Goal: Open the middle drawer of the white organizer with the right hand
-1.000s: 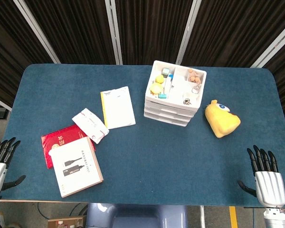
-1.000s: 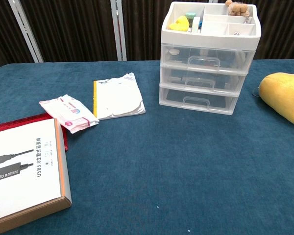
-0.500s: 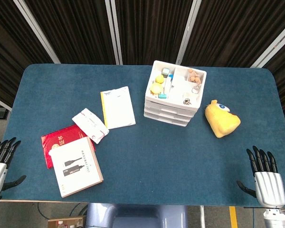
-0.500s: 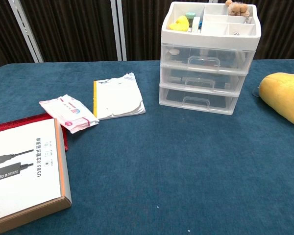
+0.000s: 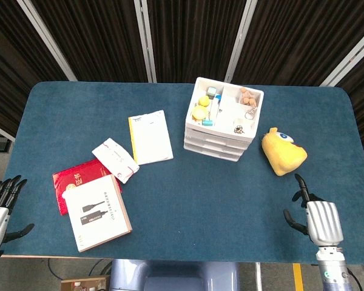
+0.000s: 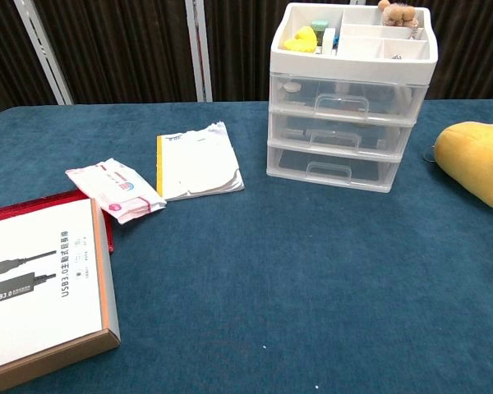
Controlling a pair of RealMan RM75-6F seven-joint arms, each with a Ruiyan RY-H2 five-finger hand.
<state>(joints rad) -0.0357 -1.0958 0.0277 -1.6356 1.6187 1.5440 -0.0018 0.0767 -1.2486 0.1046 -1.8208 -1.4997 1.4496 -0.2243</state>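
**Right hand low at the table's near edge, organizer drawers all closed**

Head view: The right hand [image 5: 318, 219] sits over the near right part of the table [image 5: 230, 194], back plate up, holding nothing. Its thumb juts to the left and the fingers point away from the robot; they look partly folded, and how far they are apart cannot be told from here. Just ahead of it, slightly left, lies the yellow plush [image 5: 283, 152]. Further ahead and well to its left stands the organizer [image 5: 222, 119], its top tray filled with small items; all its drawers look pushed in, and nothing touches them. The middle drawer [image 5: 216, 143] is well apart from the hand. The left hand [image 5: 0, 209] hangs off the near left corner of the table, fingers spread and empty. Ahead and to the right of that hand lie a white box [image 5: 97, 212] resting partly on a red folder [image 5: 79, 179], then a tissue pack [image 5: 114, 159], then a booklet [image 5: 150, 137].

Chest view: Neither hand appears. The organizer [image 6: 349, 98] faces the camera with three clear drawers stacked, each flush with the frame. The middle drawer [image 6: 342, 135] is closed, its handle free. The plush [image 6: 476, 162] lies to the organizer's right, near but apart from it. On the organizer's left lie the booklet [image 6: 197, 162], the tissue pack [image 6: 115, 190], and nearest the camera the box [image 6: 37, 287] over the red folder [image 6: 41, 202].
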